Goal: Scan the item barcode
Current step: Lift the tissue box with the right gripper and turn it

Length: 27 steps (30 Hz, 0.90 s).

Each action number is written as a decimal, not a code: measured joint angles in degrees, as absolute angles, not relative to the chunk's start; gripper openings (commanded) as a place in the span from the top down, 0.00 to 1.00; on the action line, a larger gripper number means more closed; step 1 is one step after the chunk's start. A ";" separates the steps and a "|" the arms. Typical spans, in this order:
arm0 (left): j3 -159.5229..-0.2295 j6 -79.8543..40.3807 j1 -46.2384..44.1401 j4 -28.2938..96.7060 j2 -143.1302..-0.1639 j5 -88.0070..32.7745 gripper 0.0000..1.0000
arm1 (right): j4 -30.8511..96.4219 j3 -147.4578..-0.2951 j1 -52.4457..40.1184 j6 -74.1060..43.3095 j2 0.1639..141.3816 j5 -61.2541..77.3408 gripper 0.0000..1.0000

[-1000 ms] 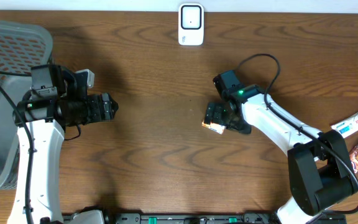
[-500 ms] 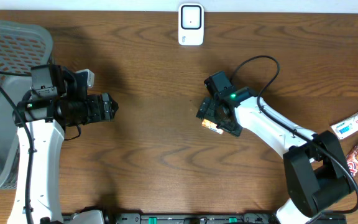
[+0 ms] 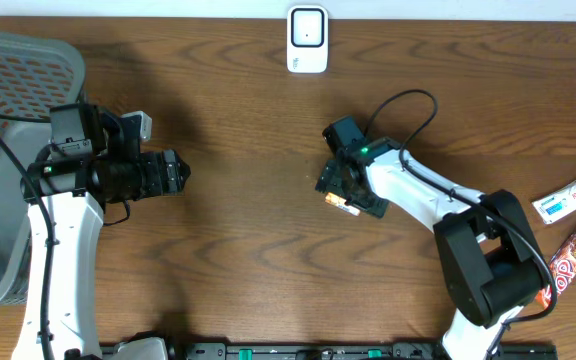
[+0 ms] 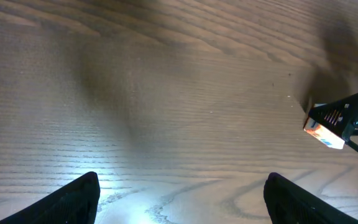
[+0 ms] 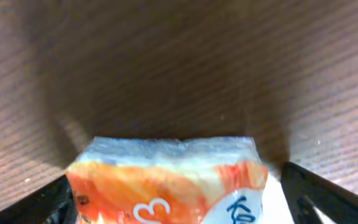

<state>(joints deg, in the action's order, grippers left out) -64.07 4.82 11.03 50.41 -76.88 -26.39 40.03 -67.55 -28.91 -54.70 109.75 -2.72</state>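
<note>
The right claw (image 5: 178, 183) straddles a small packet (image 5: 166, 158). The packet is orange and white with blue print, and its sealed end is clear and crinkled. The two fingers (image 5: 319, 193) stand wide apart, one close against each side of the packet. I cannot tell whether they press on it or only flank it.

From overhead, only a sliver of the packet (image 3: 343, 204) shows beneath the black claw (image 3: 350, 190), near the middle of the worktop (image 3: 248, 250). Its print is hidden there, and only the right wrist view shows it. The left wrist view adds a side look, with the packet's bright orange-and-white end (image 4: 324, 132) sticking out under the right claw (image 4: 353, 115), low over the wood. No barcode can be made out in any view.

The left claw (image 4: 182, 182) has its fingers spread wide with nothing between them, only bare wood below. In the overhead view it (image 3: 173, 175) sits towards the left edge, well apart from the packet.

A white barcode scanner (image 3: 307, 40) stands at the far edge. A white box (image 3: 566, 198) and a red-orange snack bag (image 3: 564, 264) lie at the right edge. A grey mesh basket (image 3: 8, 70) fills the far left corner.
</note>
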 measured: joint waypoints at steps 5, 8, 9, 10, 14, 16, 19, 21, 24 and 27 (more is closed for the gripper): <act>-64.07 4.82 11.03 50.41 -76.88 -26.39 0.15 | 39.83 -67.75 -28.88 -53.01 110.06 -3.53 0.38; -64.07 4.82 11.03 50.41 -76.88 -26.39 0.15 | 39.81 -67.79 -28.84 -52.27 110.10 -3.44 0.37; -64.07 4.82 11.03 50.41 -76.88 -26.39 0.15 | 39.83 -67.79 -28.84 -52.10 110.10 -3.40 0.36; -64.07 4.82 11.03 50.41 -76.88 -26.39 0.15 | 39.83 -67.79 -28.84 -52.05 110.10 -3.38 0.35; -64.07 4.82 11.03 50.41 -76.88 -26.39 0.15 | 40.64 -68.45 -28.84 -51.68 110.39 -2.96 0.34; -64.07 4.82 11.03 50.41 -76.88 -26.37 0.15 | 43.11 -69.69 -28.84 -51.27 111.07 -2.13 0.33; -64.07 4.82 11.03 50.41 -76.88 -26.39 0.14 | 49.17 -72.90 -28.84 -50.00 112.86 -0.23 0.35; -64.07 4.82 11.03 50.39 -76.88 -26.37 0.15 | 51.81 -74.65 -28.84 -49.39 113.60 0.71 0.36; -64.07 4.82 11.03 50.39 -76.88 -26.37 0.15 | 57.08 -79.22 -28.84 -47.53 114.06 3.57 0.35; -64.07 4.82 11.03 50.41 -76.88 -26.39 0.15 | 60.84 -83.55 -28.84 -46.00 114.06 6.24 0.33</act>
<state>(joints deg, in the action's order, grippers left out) -64.07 4.82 11.03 50.41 -76.88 -26.39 60.84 -83.55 -28.84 -46.00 114.06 6.24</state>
